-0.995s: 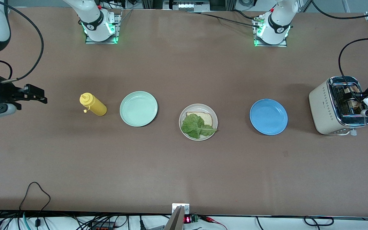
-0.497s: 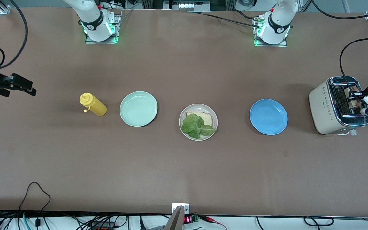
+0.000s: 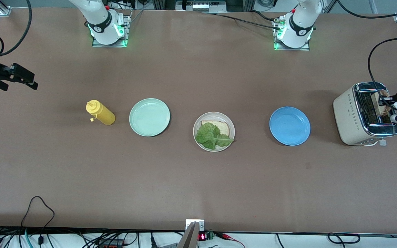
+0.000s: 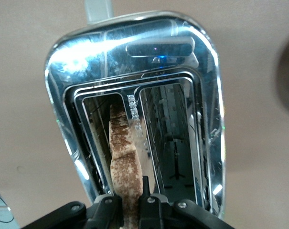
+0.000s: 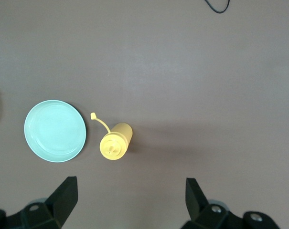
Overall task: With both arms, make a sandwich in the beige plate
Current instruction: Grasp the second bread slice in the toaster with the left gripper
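The beige plate (image 3: 232, 128) sits mid-table with one bread slice (image 3: 222, 126) on it and a green lettuce leaf (image 3: 212, 136) on top of that slice. At the left arm's end of the table stands a cream toaster (image 3: 352, 119). My left gripper (image 3: 387, 102) is over its slot, shut on a toasted bread slice (image 4: 125, 157). That slice stands on edge, partly down in the slot, with the left gripper (image 4: 130, 193) pinching its top edge. My right gripper (image 3: 26, 81) hangs open with nothing in it, over the right arm's end of the table.
A yellow squeeze bottle (image 3: 100, 113) lies beside a mint-green plate (image 3: 149, 117) toward the right arm's end. A blue plate (image 3: 289, 125) sits between the beige plate and the toaster. The toaster's second slot (image 4: 170, 138) holds nothing.
The left gripper has shut on the toast in the toaster. The right gripper has pulled back toward the table's end and the bases' side.
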Controlling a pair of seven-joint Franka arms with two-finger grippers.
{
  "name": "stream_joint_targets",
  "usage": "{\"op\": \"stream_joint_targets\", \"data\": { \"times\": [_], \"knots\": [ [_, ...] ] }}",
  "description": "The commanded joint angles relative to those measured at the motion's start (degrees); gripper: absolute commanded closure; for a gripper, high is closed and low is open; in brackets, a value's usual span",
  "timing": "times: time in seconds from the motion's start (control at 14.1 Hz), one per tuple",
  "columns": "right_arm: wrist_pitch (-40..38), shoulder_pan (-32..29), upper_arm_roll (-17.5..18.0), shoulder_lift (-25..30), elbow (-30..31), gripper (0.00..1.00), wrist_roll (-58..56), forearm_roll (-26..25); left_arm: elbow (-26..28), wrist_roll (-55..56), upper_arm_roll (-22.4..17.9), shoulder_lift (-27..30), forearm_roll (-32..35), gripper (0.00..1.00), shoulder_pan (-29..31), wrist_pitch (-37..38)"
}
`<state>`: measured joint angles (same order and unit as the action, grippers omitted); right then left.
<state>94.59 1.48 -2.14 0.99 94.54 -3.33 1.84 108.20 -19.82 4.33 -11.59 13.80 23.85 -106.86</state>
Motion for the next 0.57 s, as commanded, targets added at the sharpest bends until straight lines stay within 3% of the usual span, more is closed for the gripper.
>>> {"op": "stream_joint_targets", "data": {
  "times": [0.0, 0.21, 0.5],
  "knots": [
    [1.1, -1.7, 2.5, 2.3, 3.1, 0.00, 0.9, -0.8, -5.3, -1.2, 1.7, 0.9, 2.7, 0.98, 0.1, 7.3],
    [1.9, -1.2, 3.1, 2.8, 4.0, 0.00, 0.0, -4.2, -12.5, -1.2, 3.3, 0.9, 3.8, 0.98, 0.1, 15.5],
    [2.3, -1.2, 3.1, 2.3, 2.9, 0.00, 0.9, -3.8, -22.1, -1.4, 8.6, 0.9, 3.8, 0.98, 0.1, 26.4]
  ]
}}
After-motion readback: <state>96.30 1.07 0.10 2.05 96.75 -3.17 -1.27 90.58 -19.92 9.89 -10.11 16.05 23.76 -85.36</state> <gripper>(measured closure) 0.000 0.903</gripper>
